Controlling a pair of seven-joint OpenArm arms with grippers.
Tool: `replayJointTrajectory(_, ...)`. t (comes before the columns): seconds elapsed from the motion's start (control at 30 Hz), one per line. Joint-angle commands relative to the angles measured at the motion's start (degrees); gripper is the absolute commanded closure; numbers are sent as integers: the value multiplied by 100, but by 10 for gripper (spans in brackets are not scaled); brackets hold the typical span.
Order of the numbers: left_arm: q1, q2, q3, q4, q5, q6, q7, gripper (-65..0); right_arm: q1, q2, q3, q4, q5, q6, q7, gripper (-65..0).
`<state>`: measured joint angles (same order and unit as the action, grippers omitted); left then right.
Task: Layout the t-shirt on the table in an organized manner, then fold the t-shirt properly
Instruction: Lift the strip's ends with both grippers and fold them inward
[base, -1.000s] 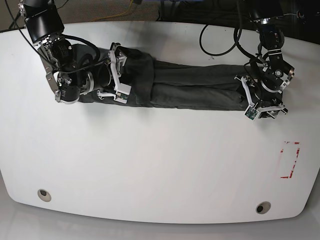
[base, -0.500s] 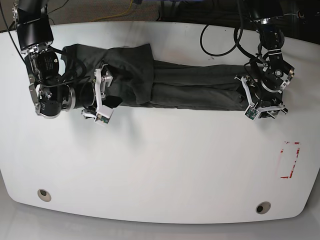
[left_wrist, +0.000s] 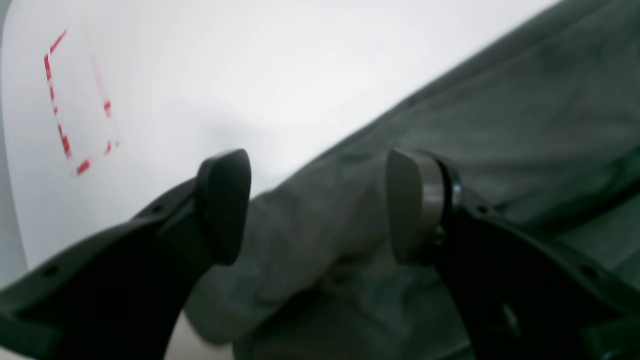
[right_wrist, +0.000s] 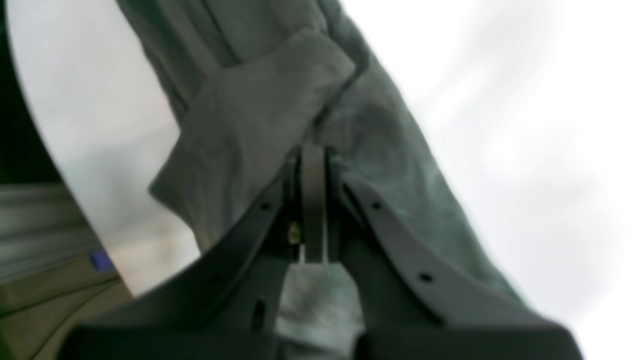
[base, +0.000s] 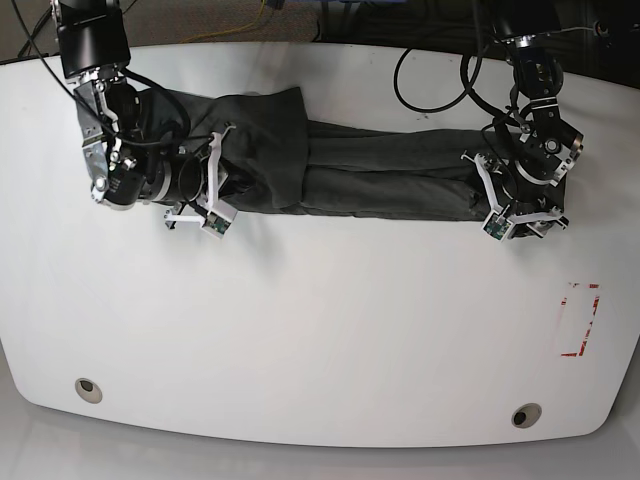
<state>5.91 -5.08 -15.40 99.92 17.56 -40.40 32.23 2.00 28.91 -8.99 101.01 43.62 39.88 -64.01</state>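
The dark grey t-shirt (base: 380, 175) lies folded into a long strip across the far part of the white table (base: 320, 320). My right gripper (base: 213, 185) sits at the strip's left end. In the right wrist view its fingers (right_wrist: 312, 200) are pressed together, and the t-shirt (right_wrist: 260, 110) lies in creases below their tips. At the strip's right end is my left gripper (base: 520, 200). In the left wrist view it is open (left_wrist: 320, 210), well above the t-shirt's end (left_wrist: 310, 235), with cloth showing between its fingers.
A red tape rectangle (base: 580, 320) marks the table at the right and also shows in the left wrist view (left_wrist: 75, 100). Two round grommets (base: 88, 389) (base: 526, 414) sit near the front edge. Black cables (base: 440, 80) hang behind the left arm.
The shirt's left end was spread out leftward. My right gripper drew back over it and went from open to shut above the cloth. The left arm barely moved.
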Motion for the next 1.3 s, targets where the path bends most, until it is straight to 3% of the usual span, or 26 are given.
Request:
replayJointTrajectory(0.0, -68, -50, -29, 122, -46, 40, -449, -349, -169, -64, 51, 277, -384, 12, 471, -15)
replayJointTrajectory(0.27, -68, -50, -29, 114, -38, 40, -651, -47, -793, -354, 25, 549, -1658, 12, 1139, 0)
replayJointTrajectory(0.33, -77, -59, -38, 105, -38, 40, -651, -8, -873, -425, 33, 532, -1904, 12, 1262, 0)
replayJointTrajectory(0.57, -112, -50, -276, 87, -64, 40, -651, -23, -996, -618, 42, 303, -2511, 12, 1623, 0)
replayJointTrajectory(0.77, -253, 73, -469, 78, -64, 40, -572, -23, -978, -618, 51, 83, -2546, 12, 1702, 0)
replayJointTrajectory(1.07, -719, 179, -1401, -115, -108, 40, -168, -29, -960, -618, 51, -242, -2555, 12, 1939, 0)
replayJointTrajectory(1.13, -763, 170, -1568, -150, -108, 40, -168, -61, -978, -618, 51, -321, -2546, 12, 2010, 0)
replayJointTrajectory(1.27, -798, 161, -1796, -229, -108, 40, -168, -227, -978, -618, 51, -435, -2546, 12, 2062, 0)
